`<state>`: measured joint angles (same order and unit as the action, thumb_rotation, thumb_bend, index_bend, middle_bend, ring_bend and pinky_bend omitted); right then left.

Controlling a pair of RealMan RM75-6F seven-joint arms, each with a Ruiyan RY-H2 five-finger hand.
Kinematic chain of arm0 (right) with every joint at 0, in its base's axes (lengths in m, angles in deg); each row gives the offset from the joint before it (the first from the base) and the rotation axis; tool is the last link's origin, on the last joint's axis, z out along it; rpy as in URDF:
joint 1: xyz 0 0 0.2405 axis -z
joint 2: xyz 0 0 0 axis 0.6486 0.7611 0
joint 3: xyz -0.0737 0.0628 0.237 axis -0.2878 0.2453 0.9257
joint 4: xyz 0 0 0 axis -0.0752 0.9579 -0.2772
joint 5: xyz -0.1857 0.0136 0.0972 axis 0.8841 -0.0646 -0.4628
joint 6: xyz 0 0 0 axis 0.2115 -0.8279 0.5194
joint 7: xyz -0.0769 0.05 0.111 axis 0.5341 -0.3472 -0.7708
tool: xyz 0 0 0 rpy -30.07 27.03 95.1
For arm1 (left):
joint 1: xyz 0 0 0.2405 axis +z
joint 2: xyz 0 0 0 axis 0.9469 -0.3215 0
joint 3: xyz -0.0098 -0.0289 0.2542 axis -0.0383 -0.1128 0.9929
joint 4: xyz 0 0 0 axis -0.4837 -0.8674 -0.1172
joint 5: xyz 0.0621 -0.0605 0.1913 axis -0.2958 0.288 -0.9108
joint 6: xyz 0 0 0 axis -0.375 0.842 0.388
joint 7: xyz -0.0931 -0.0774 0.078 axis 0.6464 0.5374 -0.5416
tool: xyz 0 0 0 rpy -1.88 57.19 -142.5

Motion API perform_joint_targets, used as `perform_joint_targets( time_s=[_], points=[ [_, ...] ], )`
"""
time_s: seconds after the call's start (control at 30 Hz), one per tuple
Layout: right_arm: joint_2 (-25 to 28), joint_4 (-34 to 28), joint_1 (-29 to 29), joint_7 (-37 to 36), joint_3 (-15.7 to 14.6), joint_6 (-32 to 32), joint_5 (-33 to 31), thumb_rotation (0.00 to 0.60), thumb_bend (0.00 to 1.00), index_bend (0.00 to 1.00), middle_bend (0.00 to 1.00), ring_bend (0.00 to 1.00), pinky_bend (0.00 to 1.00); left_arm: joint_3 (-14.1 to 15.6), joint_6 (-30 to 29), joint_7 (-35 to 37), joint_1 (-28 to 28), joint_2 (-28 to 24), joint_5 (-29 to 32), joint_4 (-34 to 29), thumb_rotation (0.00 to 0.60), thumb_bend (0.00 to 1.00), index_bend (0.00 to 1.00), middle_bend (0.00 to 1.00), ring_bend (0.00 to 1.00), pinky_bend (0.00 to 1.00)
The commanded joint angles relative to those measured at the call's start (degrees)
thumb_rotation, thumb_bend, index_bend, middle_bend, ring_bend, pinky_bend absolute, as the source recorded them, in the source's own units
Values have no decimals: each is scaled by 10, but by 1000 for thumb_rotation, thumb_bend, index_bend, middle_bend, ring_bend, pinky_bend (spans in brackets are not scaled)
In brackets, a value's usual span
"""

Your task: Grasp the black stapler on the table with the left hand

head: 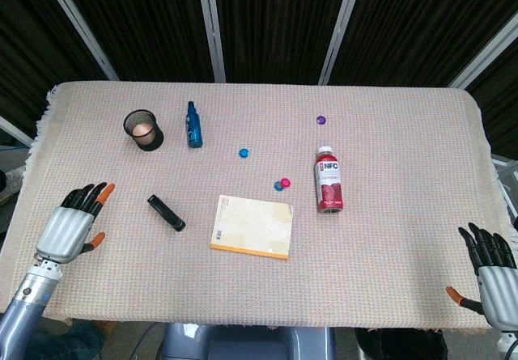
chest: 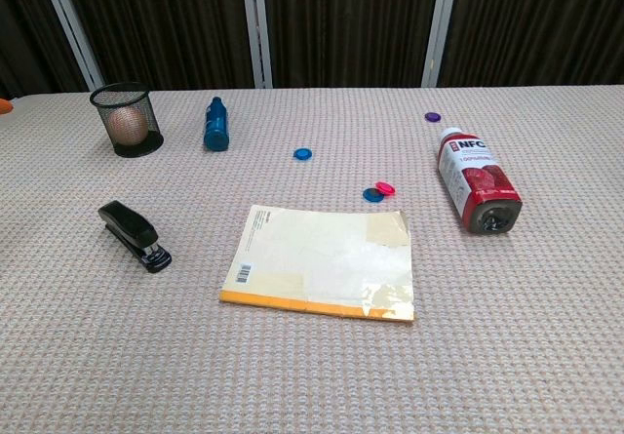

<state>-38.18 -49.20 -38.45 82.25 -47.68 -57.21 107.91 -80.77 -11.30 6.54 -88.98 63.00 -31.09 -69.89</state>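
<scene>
step: pre-reach, judged; nothing grasped yet
left hand (head: 71, 226): empty, fingers extended, at table's 8 o'clock edge
right hand (head: 494, 273): empty, fingers apart, 4 o'clock corner
black stapler (head: 166, 213): flat on woven cloth (head: 388, 239), at 3 o'clock of left hand, apart; slim glossy bar, angled
next: reach toward 3 o'clock, wrap fingers across the narrow body
neighbour: yellow notebook (head: 252, 226), matte, flat

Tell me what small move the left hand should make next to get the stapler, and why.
Probably move the left hand right, toward the black stapler. The hand is open, holds nothing, and sits apart from the stapler, which lies flat and untouched beside the yellow notebook.
</scene>
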Motion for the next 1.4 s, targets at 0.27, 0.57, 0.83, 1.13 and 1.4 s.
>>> perform_joint_targets(
  time_s=[0.27, 0.57, 0.83, 1.13, 1.4],
  points=[
    [2, -2, -1, -3, 1, 3, 0, 600, 60, 0, 0, 0, 0, 1, 19, -8, -9, 12, 3, 3, 600, 253, 3, 66, 74, 179],
    [7, 1, 5, -22, 1, -12, 5, 600, 61, 0, 0, 0, 0, -26, 80, -14, -58, 79, 26, 75, 600, 254, 11, 98, 85, 181],
    [10, 2, 7, -34, 4, -15, 3, 600, 61, 0, 0, 0, 0, -33, 132, 1, -103, 137, 24, 157, 600, 254, 71, 143, 96, 177],
    [14, 1, 4, -42, 10, -10, -7, 600, 61, 0, 0, 0, 0, -40, 180, 24, -145, 184, 28, 217, 600, 261, 112, 188, 132, 173],
    [16, 1, 2, -46, 14, -8, -12, 600, 60, 0, 0, 0, 0, -45, 217, 39, -175, 221, 40, 258, 600, 366, 330, 433, 342, 221]
  ],
)
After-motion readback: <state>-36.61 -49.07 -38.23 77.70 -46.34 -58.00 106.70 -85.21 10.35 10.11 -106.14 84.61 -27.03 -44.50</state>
